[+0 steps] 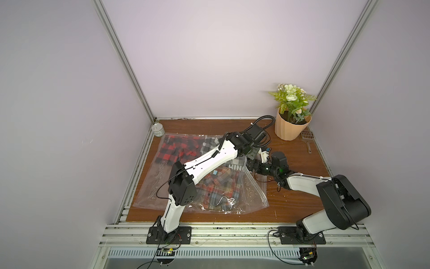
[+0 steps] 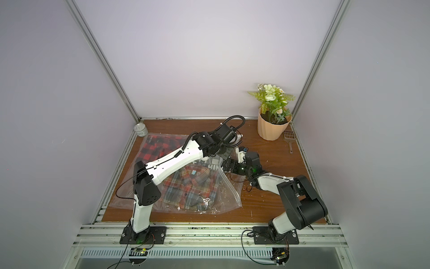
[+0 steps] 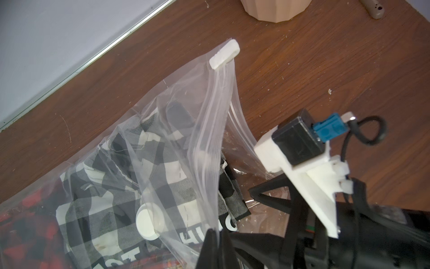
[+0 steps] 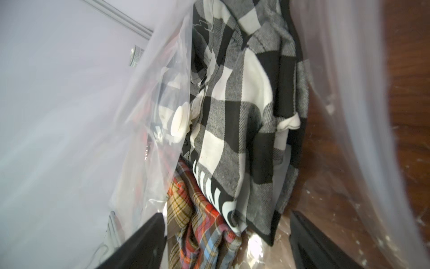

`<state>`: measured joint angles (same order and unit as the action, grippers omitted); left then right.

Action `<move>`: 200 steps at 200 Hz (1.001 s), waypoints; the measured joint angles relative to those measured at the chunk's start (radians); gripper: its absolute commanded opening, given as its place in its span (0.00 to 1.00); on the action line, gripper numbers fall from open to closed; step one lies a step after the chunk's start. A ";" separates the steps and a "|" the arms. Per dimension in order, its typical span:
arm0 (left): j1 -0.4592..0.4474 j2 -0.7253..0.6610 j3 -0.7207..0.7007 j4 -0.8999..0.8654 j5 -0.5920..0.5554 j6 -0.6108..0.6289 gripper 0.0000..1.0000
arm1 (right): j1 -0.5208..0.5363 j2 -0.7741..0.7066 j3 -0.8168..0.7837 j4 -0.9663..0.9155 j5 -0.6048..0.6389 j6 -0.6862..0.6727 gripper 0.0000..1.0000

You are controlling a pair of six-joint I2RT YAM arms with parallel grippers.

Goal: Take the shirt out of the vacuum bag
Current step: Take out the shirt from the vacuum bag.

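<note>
The clear vacuum bag (image 1: pixel 253 198) (image 2: pixel 229 198) lies on the wooden table, its mouth facing right. Inside it are a red-black check shirt (image 1: pixel 172 149), a black-white check shirt (image 3: pixel 102 191) (image 4: pixel 244 93) and a multicolour plaid shirt (image 1: pixel 218 188) (image 4: pixel 197 221). My left gripper (image 3: pixel 217 235) (image 1: pixel 252 154) is shut on the bag's upper film at the zip strip and holds it lifted. The white slider (image 3: pixel 224 54) sits at the strip's far end, and the valve disc (image 3: pixel 147 223) shows through the film. My right gripper (image 4: pixel 229 244) (image 1: pixel 252 165) is open inside the bag's mouth, with shirt edges between its fingers.
A potted plant (image 1: pixel 290 128) (image 2: pixel 272 129) stands at the back right, with a brown slotted scoop (image 1: pixel 307 139) beside it. A tin can (image 1: pixel 158 130) sits in the back left corner. Walls enclose the table on three sides.
</note>
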<state>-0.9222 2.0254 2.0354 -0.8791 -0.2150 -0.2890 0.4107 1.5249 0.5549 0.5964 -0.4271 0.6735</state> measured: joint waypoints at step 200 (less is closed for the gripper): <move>0.001 -0.013 0.010 0.000 0.057 0.006 0.01 | -0.013 0.233 0.000 0.293 -0.085 0.066 0.88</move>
<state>-0.9211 2.0129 2.0453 -0.8795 -0.1577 -0.2832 0.3977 1.7580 0.5552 0.8890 -0.5117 0.7395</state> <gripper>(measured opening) 0.045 0.878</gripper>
